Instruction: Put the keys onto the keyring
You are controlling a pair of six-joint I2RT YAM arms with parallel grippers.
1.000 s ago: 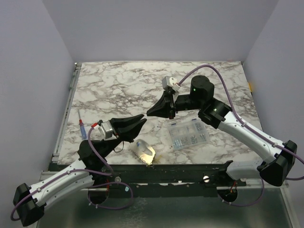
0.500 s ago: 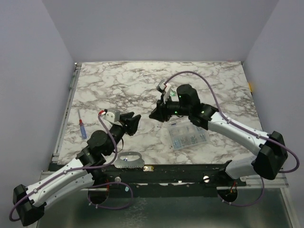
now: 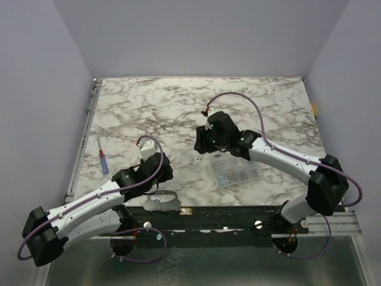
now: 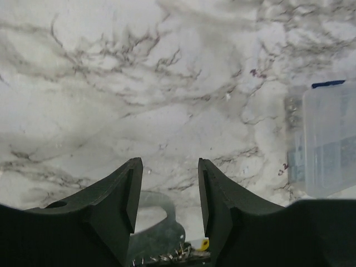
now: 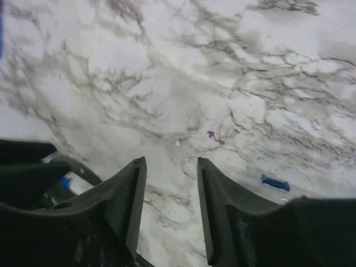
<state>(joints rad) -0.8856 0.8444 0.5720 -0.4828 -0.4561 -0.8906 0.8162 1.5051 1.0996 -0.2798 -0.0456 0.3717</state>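
Top view: the keyring [image 3: 162,199] is lying at the near edge of the counter [image 3: 149,113], just on the near side of the left claw [image 3: 162,174]. The right claw [image 3: 201,143] is sitting beyond and left of the clear box [image 3: 238,171].
Left wrist view: the left claw is standing released and empty.
Right wrist view: the right claw is standing released, grasping nothing.

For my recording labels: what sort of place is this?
Probably a lab robot test cell: a marble-patterned tabletop, plain pale walls closing it in, and a left arm and right arm mounted at its near edge.
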